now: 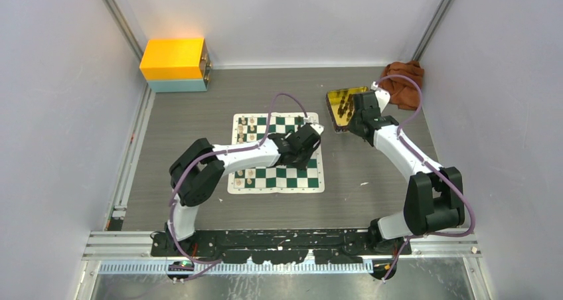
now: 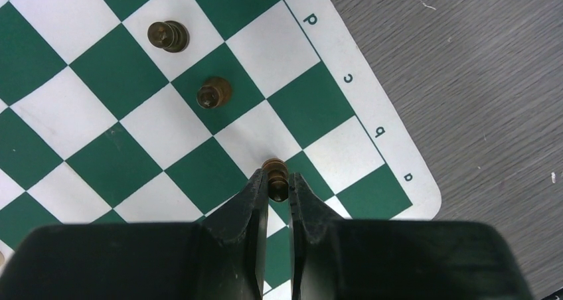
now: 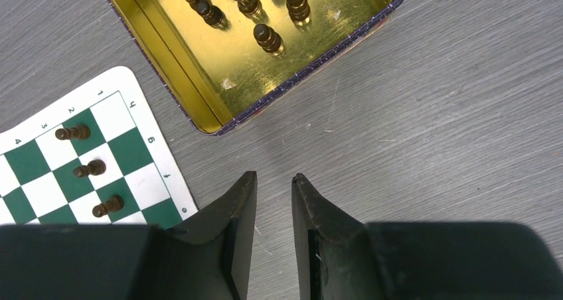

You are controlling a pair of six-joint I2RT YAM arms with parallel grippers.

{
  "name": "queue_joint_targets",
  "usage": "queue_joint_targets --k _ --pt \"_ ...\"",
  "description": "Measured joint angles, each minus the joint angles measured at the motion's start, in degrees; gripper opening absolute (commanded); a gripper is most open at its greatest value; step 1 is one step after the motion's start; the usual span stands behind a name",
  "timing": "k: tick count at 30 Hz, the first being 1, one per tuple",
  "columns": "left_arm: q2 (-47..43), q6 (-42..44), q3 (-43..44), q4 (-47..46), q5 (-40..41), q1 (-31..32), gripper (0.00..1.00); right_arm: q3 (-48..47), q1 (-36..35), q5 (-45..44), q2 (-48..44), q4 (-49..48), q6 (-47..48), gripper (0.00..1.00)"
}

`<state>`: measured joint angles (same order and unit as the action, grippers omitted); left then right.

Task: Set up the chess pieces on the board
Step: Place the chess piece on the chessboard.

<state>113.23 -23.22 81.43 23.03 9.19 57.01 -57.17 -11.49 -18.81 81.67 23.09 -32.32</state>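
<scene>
Gold tray (image 3: 226,81) holding dark pieces (image 3: 268,38), left jaws pinching a brown piece (image 2: 275,176), right jaws slightly spread

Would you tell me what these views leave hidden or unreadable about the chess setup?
Left wrist view: the left gripper hides the base of the dark piece it holds, so whether it touches the board is unclear.
Right wrist view: the top edge cuts off the gold tray, so its piece count is unknown.
Top view: the left arm covers the board's middle; pieces are too small to identify.
</scene>
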Motion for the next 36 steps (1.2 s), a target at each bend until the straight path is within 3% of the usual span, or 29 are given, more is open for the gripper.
queue_joint_targets --k 29,36 --pt "2.71 1.42 2.27 -0.04 1.92 -1.09 0.02 0.83 0.35 1.38 -0.07 -0.85 0.00 0.32" --pt "2.71 1.40 2.27 -0.04 1.81 -1.53 0.14 0.83 0.35 1.62 -0.07 -0.94 0.00 0.32"
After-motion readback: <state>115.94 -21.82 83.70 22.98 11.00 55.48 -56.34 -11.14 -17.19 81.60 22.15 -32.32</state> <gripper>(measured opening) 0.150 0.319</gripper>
